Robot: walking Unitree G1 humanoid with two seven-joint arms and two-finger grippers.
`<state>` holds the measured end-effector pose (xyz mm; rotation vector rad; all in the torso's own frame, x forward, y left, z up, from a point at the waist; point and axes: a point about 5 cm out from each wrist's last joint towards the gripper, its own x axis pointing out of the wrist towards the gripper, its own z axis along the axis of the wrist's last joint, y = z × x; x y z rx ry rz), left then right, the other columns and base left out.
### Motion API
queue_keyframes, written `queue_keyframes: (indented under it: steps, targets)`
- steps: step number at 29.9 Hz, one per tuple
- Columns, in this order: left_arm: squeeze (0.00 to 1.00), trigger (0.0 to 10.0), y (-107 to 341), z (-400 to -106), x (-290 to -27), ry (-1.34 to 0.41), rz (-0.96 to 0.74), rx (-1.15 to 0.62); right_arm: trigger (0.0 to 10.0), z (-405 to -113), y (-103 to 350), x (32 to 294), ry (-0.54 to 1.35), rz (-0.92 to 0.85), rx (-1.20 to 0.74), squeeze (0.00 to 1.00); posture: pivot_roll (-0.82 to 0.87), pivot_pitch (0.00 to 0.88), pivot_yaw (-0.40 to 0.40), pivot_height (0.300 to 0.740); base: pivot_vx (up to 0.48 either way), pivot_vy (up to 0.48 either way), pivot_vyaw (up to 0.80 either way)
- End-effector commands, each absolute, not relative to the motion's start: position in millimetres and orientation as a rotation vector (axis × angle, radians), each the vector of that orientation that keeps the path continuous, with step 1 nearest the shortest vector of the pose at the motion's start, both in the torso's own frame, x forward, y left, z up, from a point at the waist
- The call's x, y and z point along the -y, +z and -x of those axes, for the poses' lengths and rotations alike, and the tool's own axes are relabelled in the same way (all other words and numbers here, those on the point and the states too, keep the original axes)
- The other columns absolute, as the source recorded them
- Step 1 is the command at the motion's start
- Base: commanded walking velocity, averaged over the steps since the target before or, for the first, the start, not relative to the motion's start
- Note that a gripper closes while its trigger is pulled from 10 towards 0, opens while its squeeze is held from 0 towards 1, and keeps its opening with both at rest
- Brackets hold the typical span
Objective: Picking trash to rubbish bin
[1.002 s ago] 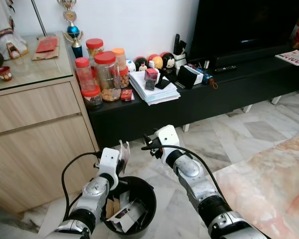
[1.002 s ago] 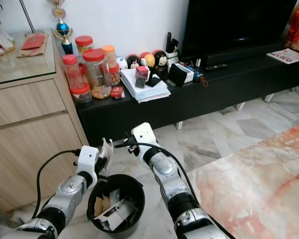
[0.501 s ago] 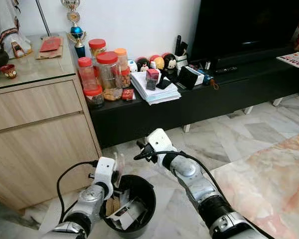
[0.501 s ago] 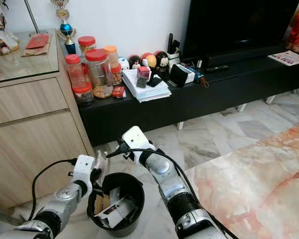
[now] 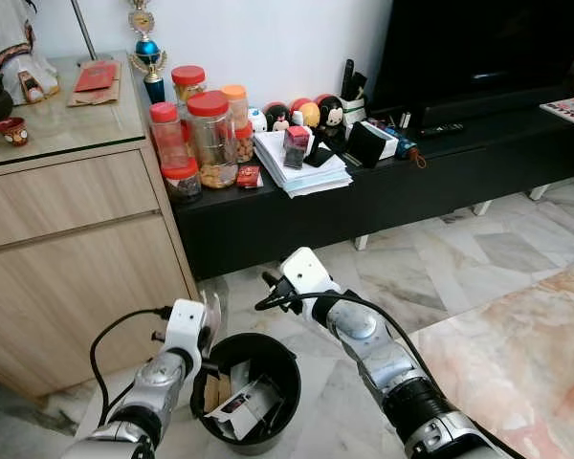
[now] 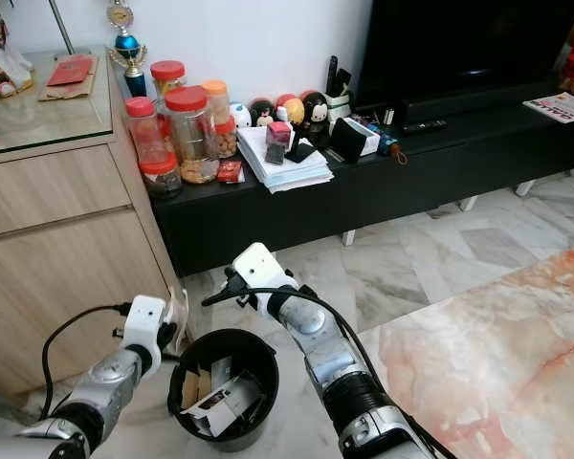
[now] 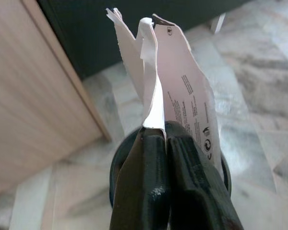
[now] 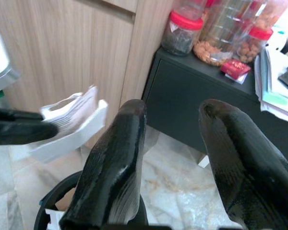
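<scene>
Left wrist view: left gripper [image 7: 165,136] pinches a torn white carton scrap [image 7: 175,84], held just above the black rubbish bin's [image 5: 285,356] rim, seemingly for dropping. Its small print is unreadable. Right gripper [image 5: 265,292] hovers beyond the bin, fingers apart, empty. Farther off, red-lidded jars [image 5: 210,139] crowd the TV shelf [image 5: 440,158].

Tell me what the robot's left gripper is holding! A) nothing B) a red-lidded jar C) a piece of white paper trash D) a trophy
C: the left gripper has its black fingers shut on a folded piece of white paper trash, held by the rim of the black rubbish bin on the floor.
</scene>
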<state>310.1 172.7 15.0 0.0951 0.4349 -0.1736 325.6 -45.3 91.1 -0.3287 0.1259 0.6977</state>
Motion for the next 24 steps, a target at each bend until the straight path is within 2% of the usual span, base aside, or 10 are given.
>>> queue_keyframes:
  steps: [1,7,8,9,24]
  targets:
    - [0.0,10.0,18,-313,-169,-0.179,-0.083,-0.42,10.0,-326,95,46,0.697,0.339,-0.117,0.0,0.19,0.0,-0.015,0.74,0.0,0.0,0.0]
    - [0.0,10.0,20,-316,-163,-0.205,-0.076,-0.41,10.0,-325,95,48,0.694,0.339,-0.121,0.0,0.18,0.0,-0.019,0.74,0.0,0.0,0.0]
    - [0.41,10.0,20,-315,-162,-0.209,-0.073,-0.411,10.0,-325,95,48,0.694,0.338,-0.12,0.0,0.18,0.0,-0.019,0.74,0.0,0.0,0.0]
    - [1.0,10.0,19,-315,-160,-0.222,-0.065,-0.415,10.0,-324,95,48,0.694,0.338,-0.12,0.0,0.18,0.0,-0.019,0.74,0.0,0.0,0.0]
    - [1.0,10.0,17,-312,-158,-0.247,-0.046,-0.414,10.0,-323,96,47,0.699,0.333,-0.115,0.0,0.18,0.0,-0.018,0.74,0.0,0.0,0.0]
